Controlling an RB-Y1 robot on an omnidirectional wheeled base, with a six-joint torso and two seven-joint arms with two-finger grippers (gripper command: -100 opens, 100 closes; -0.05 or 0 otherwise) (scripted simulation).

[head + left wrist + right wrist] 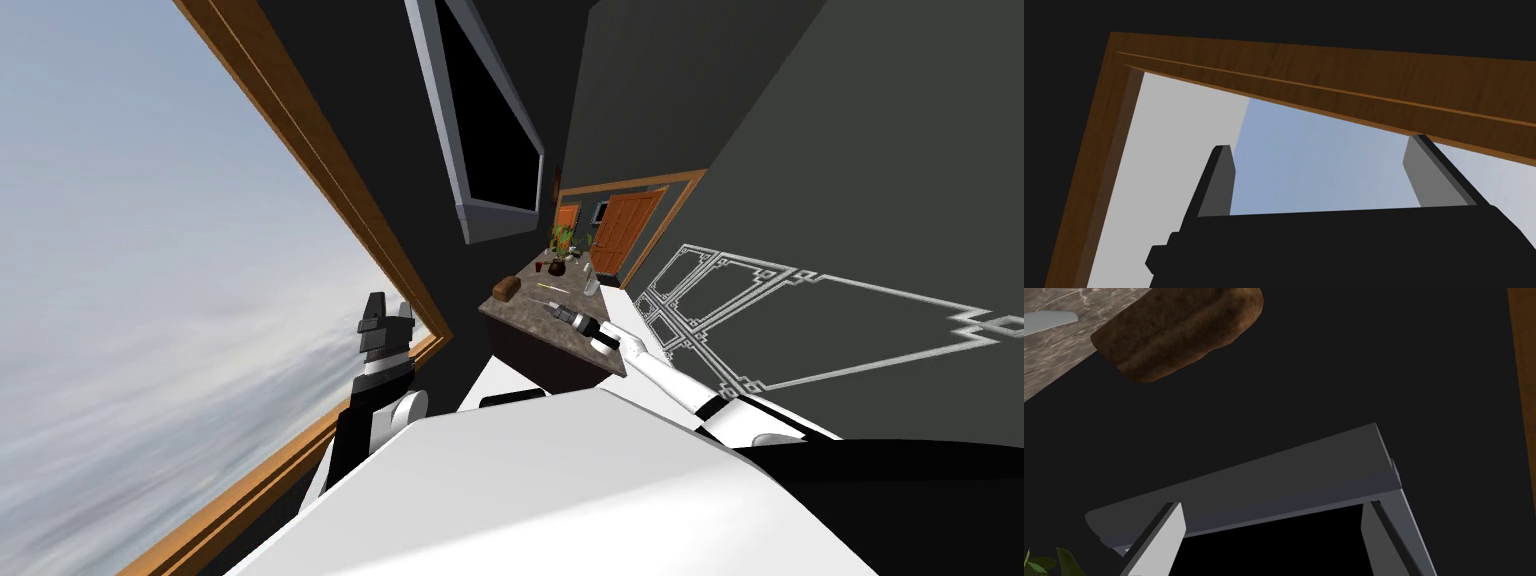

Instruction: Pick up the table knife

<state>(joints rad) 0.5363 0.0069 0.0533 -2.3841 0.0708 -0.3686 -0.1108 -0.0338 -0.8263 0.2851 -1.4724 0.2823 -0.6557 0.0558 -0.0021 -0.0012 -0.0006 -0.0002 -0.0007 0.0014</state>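
Right claw (1271,507) wide open, empty, above desk (1049,368); knife (1046,322) near loaf (1179,333). Left claw (1319,145) open, empty, by window (150,250).

You face a brown marble-topped bench (530,318) along a dark grey wall (370,120); a broad wood-framed window (150,250) shows pale sky, orange panelled doors (627,228) beyond.

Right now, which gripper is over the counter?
The right gripper, open, out over the marbled counter; the left gripper is up by the window.
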